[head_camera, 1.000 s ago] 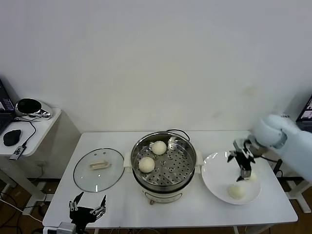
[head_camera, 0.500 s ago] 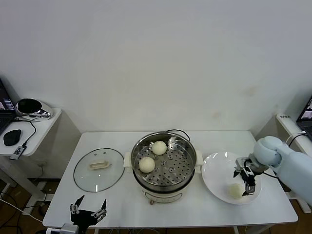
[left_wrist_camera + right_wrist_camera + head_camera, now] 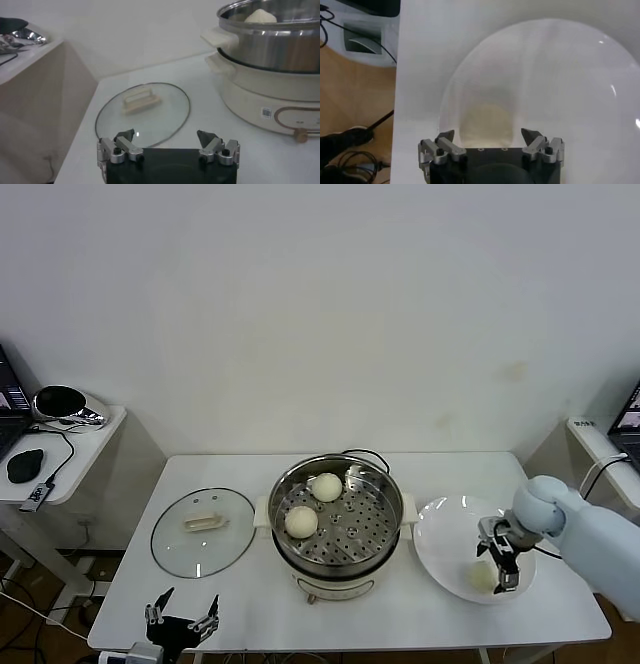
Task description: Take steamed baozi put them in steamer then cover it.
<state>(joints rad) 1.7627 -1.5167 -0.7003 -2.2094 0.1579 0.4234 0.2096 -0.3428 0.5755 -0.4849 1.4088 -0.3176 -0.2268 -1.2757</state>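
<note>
The steamer (image 3: 350, 556) stands mid-table, uncovered, with two steamed baozi (image 3: 326, 486) (image 3: 300, 521) on its perforated tray. To its left the glass cover (image 3: 203, 531) lies flat on the table. On the white plate (image 3: 445, 534) at the right, my right gripper (image 3: 497, 562) is down over another baozi (image 3: 483, 577). In the right wrist view that baozi (image 3: 487, 122) sits between the open fingers of the right gripper (image 3: 487, 136), with small gaps on both sides. My left gripper (image 3: 180, 619) hangs open and empty at the table's front left, near the cover (image 3: 142, 112).
A cable runs behind the steamer (image 3: 270, 60). A side table (image 3: 60, 454) with a mouse and a metal bowl stands beyond the table's left edge. The plate lies close to the right front corner, and the floor shows past that edge (image 3: 355, 115).
My right gripper has come down and toward the plate's front, and now straddles the baozi there. The left arm has barely moved.
</note>
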